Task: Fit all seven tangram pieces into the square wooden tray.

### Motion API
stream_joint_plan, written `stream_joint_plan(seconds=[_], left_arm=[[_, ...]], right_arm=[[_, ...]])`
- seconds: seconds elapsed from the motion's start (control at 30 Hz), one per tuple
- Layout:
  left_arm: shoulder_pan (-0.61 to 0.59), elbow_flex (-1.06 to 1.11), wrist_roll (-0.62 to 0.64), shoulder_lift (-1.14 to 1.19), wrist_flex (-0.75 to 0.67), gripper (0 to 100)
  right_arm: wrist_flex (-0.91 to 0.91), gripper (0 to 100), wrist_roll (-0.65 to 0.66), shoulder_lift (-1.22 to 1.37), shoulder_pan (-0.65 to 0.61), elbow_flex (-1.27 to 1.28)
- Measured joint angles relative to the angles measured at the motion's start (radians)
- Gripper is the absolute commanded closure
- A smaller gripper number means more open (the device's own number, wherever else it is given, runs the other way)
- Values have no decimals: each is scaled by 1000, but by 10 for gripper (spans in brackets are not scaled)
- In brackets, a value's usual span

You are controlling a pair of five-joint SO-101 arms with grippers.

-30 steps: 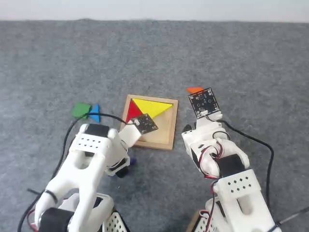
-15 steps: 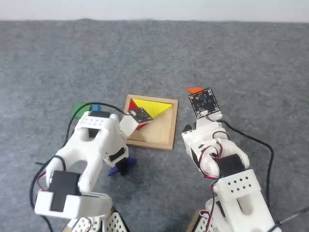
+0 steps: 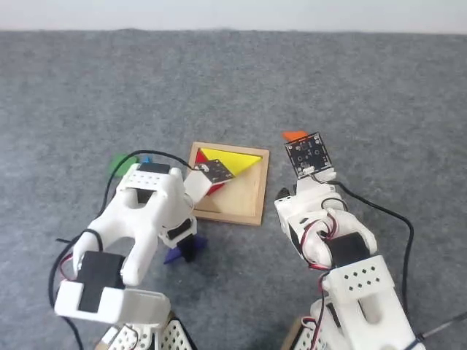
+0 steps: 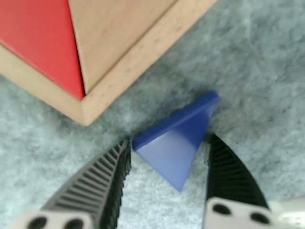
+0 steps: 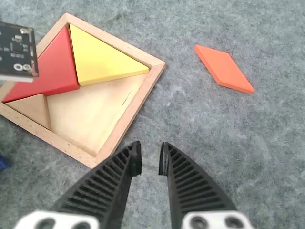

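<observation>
The square wooden tray [image 3: 248, 200] [image 5: 131, 119] [image 4: 128, 62] holds a yellow triangle [image 3: 232, 160] [image 5: 100, 59] and a red triangle [image 3: 200, 165] [image 5: 52, 71] [image 4: 43, 43]. Just off the tray's near left corner, my left gripper [image 4: 169, 152] [image 3: 186, 248] is open around a dark blue triangle [image 4: 176, 143] [image 3: 173, 255], which sits tilted on the carpet. My right gripper [image 5: 150, 160] hangs beside the tray's right edge, its fingers nearly together with nothing between them. An orange parallelogram [image 3: 294, 135] [image 5: 223, 68] lies beyond it.
A green piece [image 3: 117, 163] and a light blue piece [image 3: 146, 159] lie on the grey carpet left of the tray, partly behind the left arm. The left arm's circuit board [image 5: 16, 50] hangs over the tray's left part. Open carpet stretches behind the tray.
The left arm moved down a little beside the tray, and the dark blue triangle stayed in about the same place on the carpet. The right arm stayed still.
</observation>
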Motion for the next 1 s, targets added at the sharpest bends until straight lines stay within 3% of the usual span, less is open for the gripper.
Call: stream_joint_plan(seconds=[0.43,1.0], left_arm=[[68,-17,0,6,-8,739],[48,-17,0,6,-11,805]], right_arm=[[0,913,0,0,0,0],[0,913,0,0,0,0]])
